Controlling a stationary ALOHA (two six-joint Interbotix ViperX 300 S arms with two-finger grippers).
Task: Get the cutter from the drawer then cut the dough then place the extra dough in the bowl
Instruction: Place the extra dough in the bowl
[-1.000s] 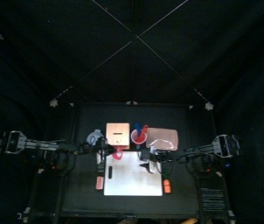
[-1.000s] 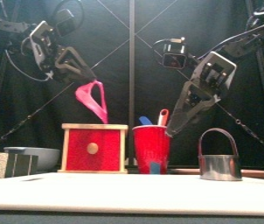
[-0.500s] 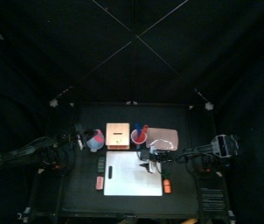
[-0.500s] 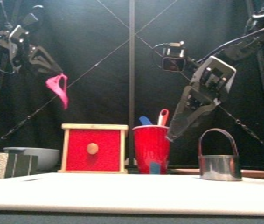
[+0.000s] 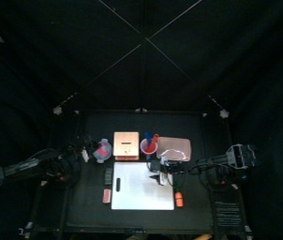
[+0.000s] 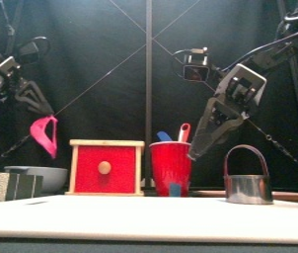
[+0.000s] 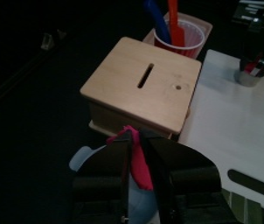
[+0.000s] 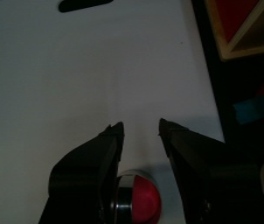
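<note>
The left claw (image 7: 138, 156) is closed on the dough (image 6: 42, 135), a limp pink strip pinched at its upper end and hanging free. It hangs over the bowl (image 6: 53, 179), which stands on the worktop just beside the box (image 6: 107, 167), on its left. In the front view the strip's lower tip looks clear of the rim, not touching it. The cutter (image 6: 248, 180) stands on the board (image 8: 87, 79), well apart from all this. The right claw (image 8: 138, 133) hovers over the board with its 2 jaws spread and nothing between the tips.

The step in hand appears to be the last: dropping the scrap into the bowl. To do it well, I would centre the claw over the middle of the bowl, not its near rim, since a dangling strip can swing and drape over the edge. Lowering until the tip touches the bottom before opening should let the dough fold down inside. Soft dough may cling to 1 jaw, so open wide and lift straight up. The right arm is best kept where it is, away from the cutter.
</note>
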